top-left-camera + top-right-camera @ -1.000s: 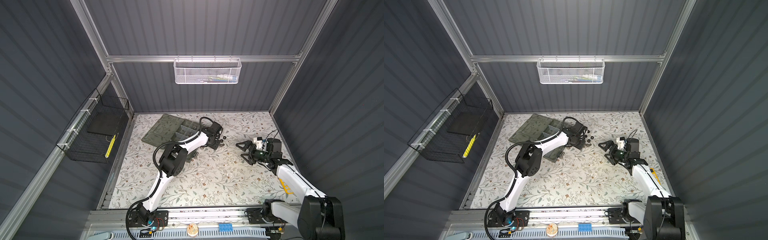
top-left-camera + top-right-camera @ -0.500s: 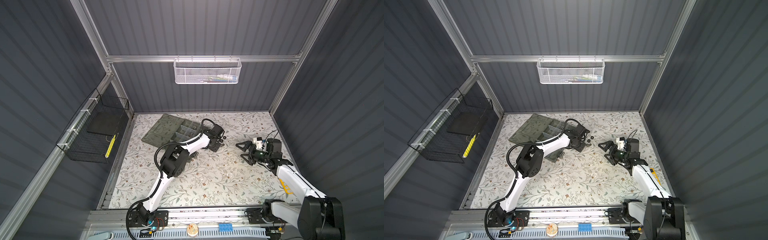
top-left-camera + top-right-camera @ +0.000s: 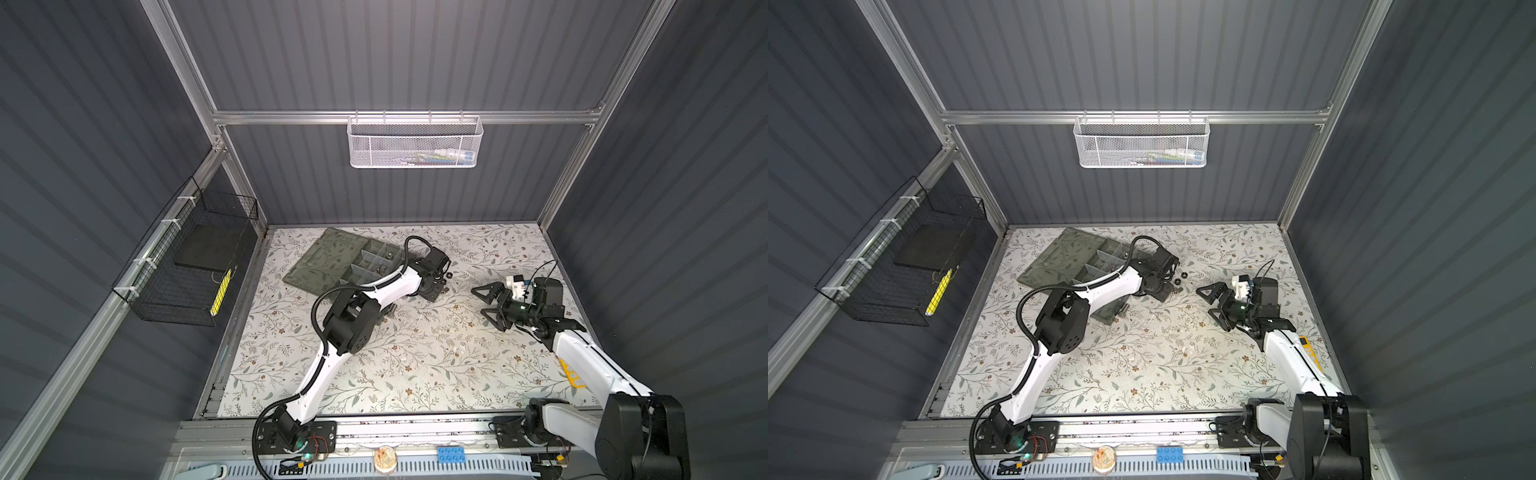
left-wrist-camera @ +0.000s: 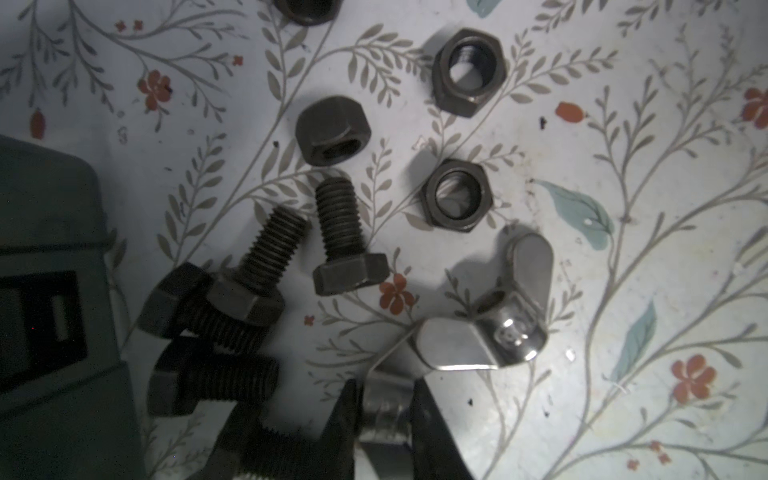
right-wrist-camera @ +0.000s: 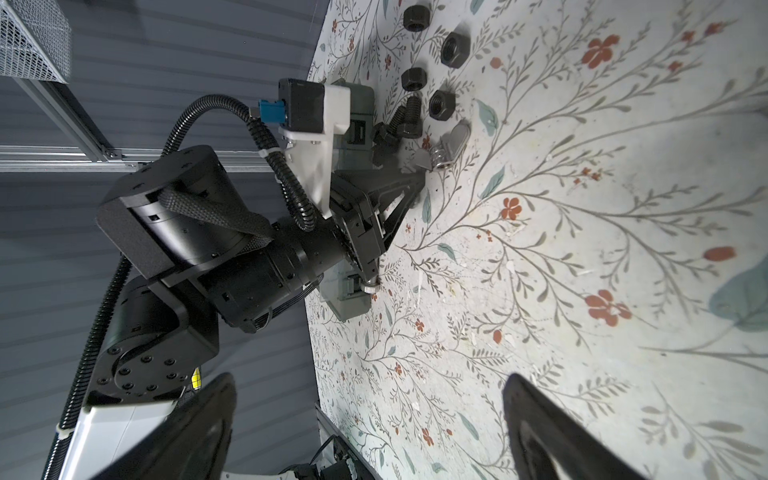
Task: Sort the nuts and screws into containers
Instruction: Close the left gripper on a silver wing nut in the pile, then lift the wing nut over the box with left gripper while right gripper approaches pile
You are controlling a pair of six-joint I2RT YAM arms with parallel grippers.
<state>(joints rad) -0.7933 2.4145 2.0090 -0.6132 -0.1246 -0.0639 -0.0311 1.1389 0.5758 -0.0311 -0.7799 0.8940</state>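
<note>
My left gripper (image 4: 384,384) points down at a pile beside the organizer box (image 3: 328,257) and is shut on a small shiny silver piece (image 4: 382,411). Whether that piece is a screw or a nut I cannot tell. Right beside it lies a silver winged nut (image 4: 498,316). Several black screws (image 4: 345,245) and black nuts (image 4: 457,195) lie loose around them. The box's containers (image 3: 374,257) stand open, partly hidden by the left arm. My right gripper (image 3: 484,305) hovers open and holds nothing, to the right of the pile (image 5: 440,104).
A white mesh basket (image 3: 415,143) hangs on the back wall. A black wire basket (image 3: 187,266) hangs on the left wall. The box's latch corner (image 4: 50,249) sits close to the screws. A yellow tag (image 3: 573,374) lies by the right arm.
The left gripper has dipped slightly at the pile and its jaws have come together on the silver piece. The right arm has not moved.
</note>
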